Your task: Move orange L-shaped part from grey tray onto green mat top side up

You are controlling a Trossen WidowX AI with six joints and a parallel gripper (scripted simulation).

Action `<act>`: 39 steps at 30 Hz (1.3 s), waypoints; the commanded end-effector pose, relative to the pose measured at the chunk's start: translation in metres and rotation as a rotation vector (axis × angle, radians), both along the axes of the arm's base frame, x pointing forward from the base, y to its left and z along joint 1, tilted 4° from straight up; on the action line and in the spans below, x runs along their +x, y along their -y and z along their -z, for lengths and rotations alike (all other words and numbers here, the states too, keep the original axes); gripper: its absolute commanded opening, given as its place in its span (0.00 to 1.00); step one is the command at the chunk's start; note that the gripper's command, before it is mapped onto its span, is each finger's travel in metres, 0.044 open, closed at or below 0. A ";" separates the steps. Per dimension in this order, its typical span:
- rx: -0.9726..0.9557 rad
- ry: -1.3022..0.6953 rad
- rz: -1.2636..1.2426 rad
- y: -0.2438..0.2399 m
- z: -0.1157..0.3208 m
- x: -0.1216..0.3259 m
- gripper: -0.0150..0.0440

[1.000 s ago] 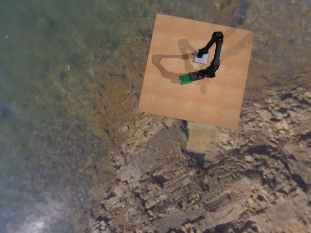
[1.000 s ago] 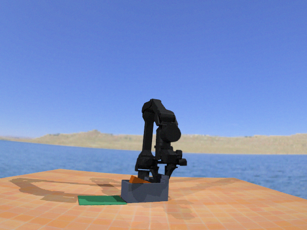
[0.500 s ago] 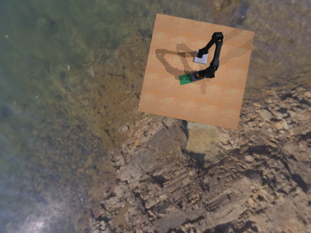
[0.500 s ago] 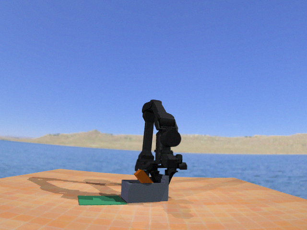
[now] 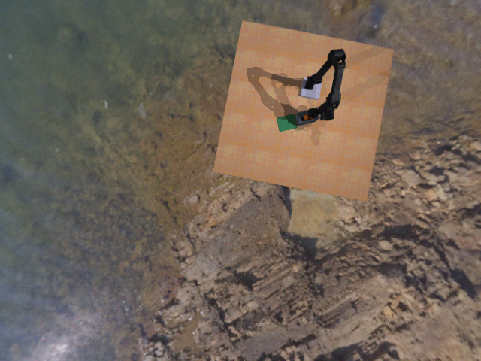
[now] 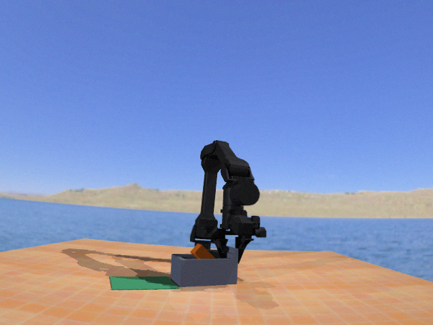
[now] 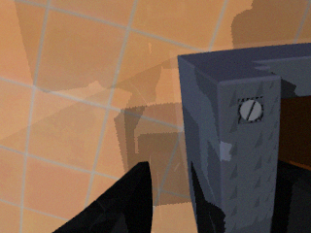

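Note:
The orange part (image 5: 307, 117) (image 6: 201, 252) (image 7: 297, 126) is tilted in the grey tray (image 5: 298, 119) (image 6: 206, 273) (image 7: 248, 180). Its end nearer the mat stands raised above the tray rim, and its other end is down inside, largely hidden by the wall and a finger. My gripper (image 6: 232, 259) (image 7: 193, 166) is part open and holds nothing. It straddles the tray's taller end wall, one finger inside the tray over the low end of the part, the other outside. Contact with the part is hidden. The green mat (image 5: 286, 123) (image 6: 139, 284) lies beside the tray, with nothing on it.
The arm's pale base plate (image 5: 310, 93) is behind the tray, and the arm arches over from it. The tray's side walls surround the part. A screw head (image 7: 251, 110) shows on the end wall. The tabletop (image 5: 271, 155) carries arm shadows.

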State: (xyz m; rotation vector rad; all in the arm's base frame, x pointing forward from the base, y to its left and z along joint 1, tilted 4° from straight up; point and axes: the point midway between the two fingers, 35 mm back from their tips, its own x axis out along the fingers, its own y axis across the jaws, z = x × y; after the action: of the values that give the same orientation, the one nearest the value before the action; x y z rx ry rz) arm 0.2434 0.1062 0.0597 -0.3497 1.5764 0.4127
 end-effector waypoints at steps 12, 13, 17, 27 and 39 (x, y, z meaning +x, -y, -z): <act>-0.002 0.011 0.003 0.011 -0.099 0.010 0.56; -0.002 0.011 0.003 0.012 -0.101 0.010 0.56; 0.006 0.022 0.008 0.010 -0.098 0.011 0.56; 0.006 0.022 0.008 0.010 -0.098 0.011 0.56; 0.006 0.022 0.008 0.010 -0.098 0.011 0.56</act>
State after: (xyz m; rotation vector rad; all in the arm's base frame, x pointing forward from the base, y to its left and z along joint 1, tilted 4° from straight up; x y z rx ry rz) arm 0.2544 0.0962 0.1578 -0.3440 1.5566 0.4068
